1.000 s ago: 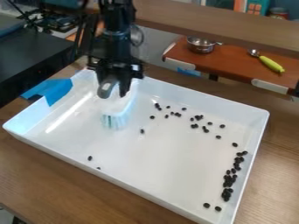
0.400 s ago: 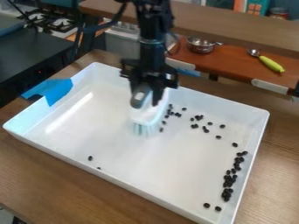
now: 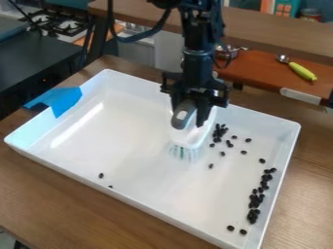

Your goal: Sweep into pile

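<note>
The counter (image 3: 39, 194) bears the white tray (image 3: 123, 141) below the fingers (image 3: 203, 111), which are clamped round the handle (image 3: 183, 115) of the scrub brush (image 3: 192, 137). Well right of them and lower lies the main pile of dark beans (image 3: 252, 217); just right sits a looser cluster (image 3: 218, 132). Best to hold the bristles (image 3: 185, 152) low, push slowly pileward, then collect the 2 stray beans (image 3: 101, 175) down-left of the fingers.
</note>
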